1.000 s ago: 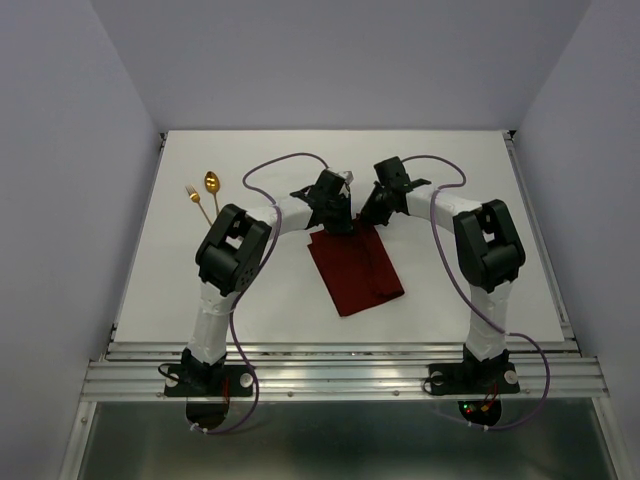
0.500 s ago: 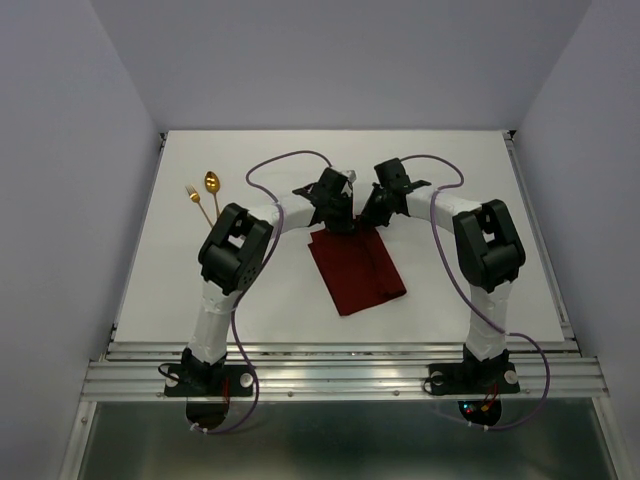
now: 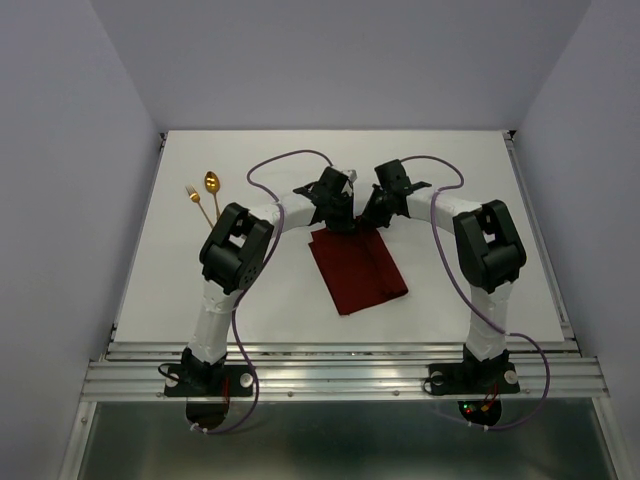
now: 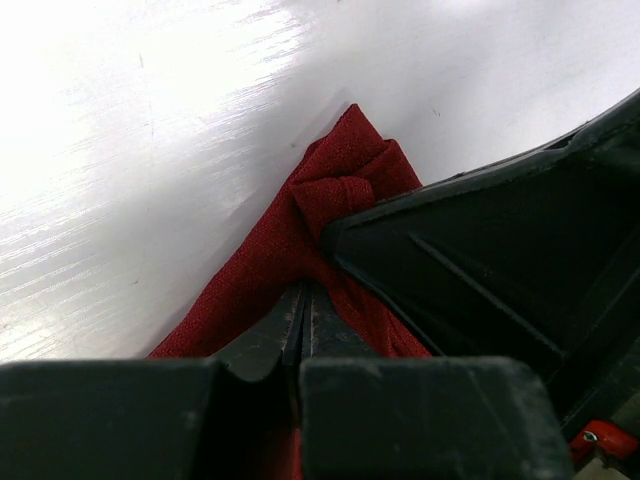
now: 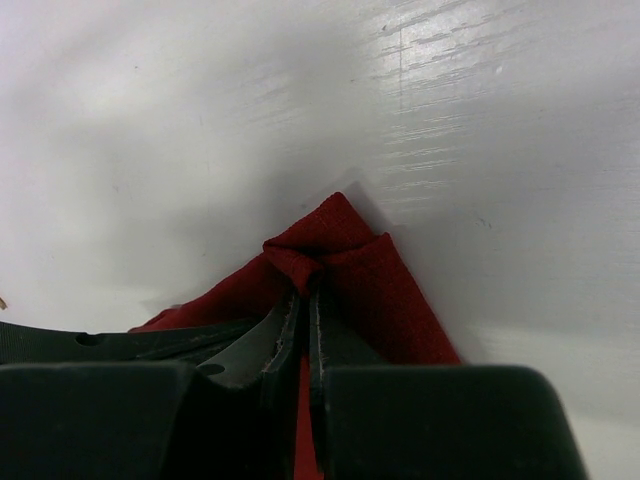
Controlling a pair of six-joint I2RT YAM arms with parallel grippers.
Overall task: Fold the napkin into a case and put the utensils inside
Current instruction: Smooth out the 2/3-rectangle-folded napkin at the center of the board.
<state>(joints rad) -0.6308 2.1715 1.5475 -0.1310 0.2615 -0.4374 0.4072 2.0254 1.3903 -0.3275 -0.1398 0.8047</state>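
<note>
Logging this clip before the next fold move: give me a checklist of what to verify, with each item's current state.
1. Left gripper shut on a napkin corner: ok.
2. Right gripper shut on the same far corner: ok.
3. Layers caught in each pinch: cannot tell.
4. Spoon and fork apart from the cloth, far left: ok.
5. Rest of napkin lying flat on the table: ok.
6. Case finished: not ok, the cloth is a broad patch.
</note>
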